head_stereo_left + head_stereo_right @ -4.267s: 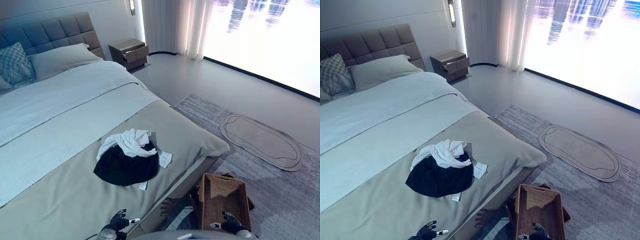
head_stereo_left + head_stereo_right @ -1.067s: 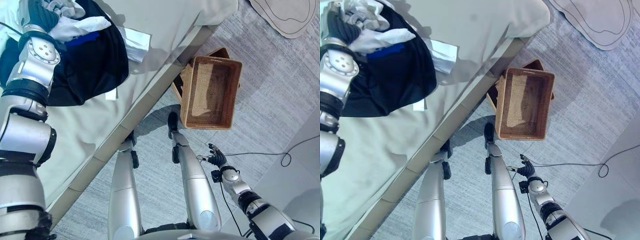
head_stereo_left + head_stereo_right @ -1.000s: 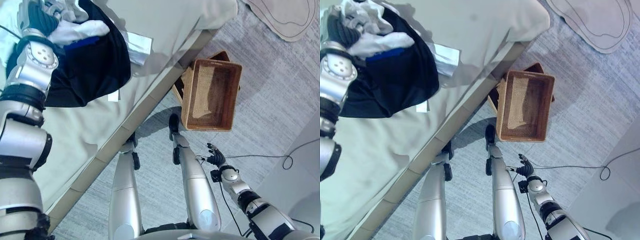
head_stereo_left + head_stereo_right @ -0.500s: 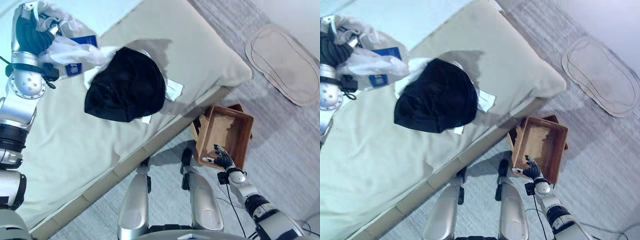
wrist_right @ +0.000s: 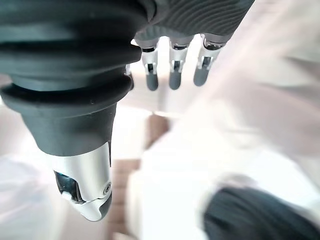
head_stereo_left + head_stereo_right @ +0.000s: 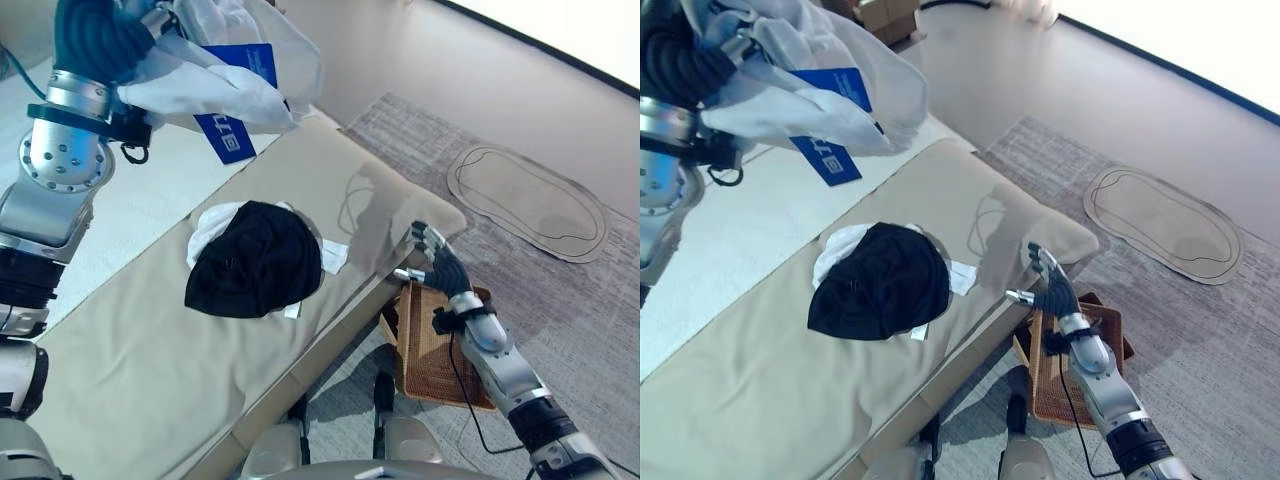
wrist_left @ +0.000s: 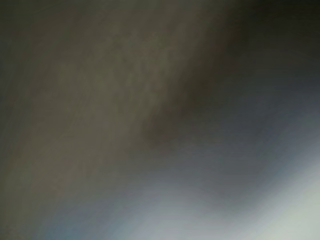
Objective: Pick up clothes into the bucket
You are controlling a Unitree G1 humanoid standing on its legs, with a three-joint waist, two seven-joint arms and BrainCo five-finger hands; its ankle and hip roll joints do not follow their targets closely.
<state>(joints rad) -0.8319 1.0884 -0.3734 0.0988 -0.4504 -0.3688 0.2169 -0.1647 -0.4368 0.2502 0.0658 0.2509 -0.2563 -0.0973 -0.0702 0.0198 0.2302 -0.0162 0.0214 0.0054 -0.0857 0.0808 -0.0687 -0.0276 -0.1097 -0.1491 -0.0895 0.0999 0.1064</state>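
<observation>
The left hand [image 6: 100, 35] holds a white garment [image 6: 235, 75] bunched high above the bed [image 6: 130, 370]; its fingers seem buried in cloth. Light and floppy, it needs a gathered grip. The right hand [image 6: 438, 262] hangs open above the basket [image 6: 425, 360].

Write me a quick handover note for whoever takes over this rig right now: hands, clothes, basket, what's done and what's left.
Left hand: raised over the bed, shut on the white garment with a blue tag.
Right hand: open, holding nothing, by the bed's corner above the brown wicker basket.
Black garment lies on the beige bed cover, over a white piece.
Done: white garment lifted.
Left: drop it into the basket, then fetch the rest.
</observation>
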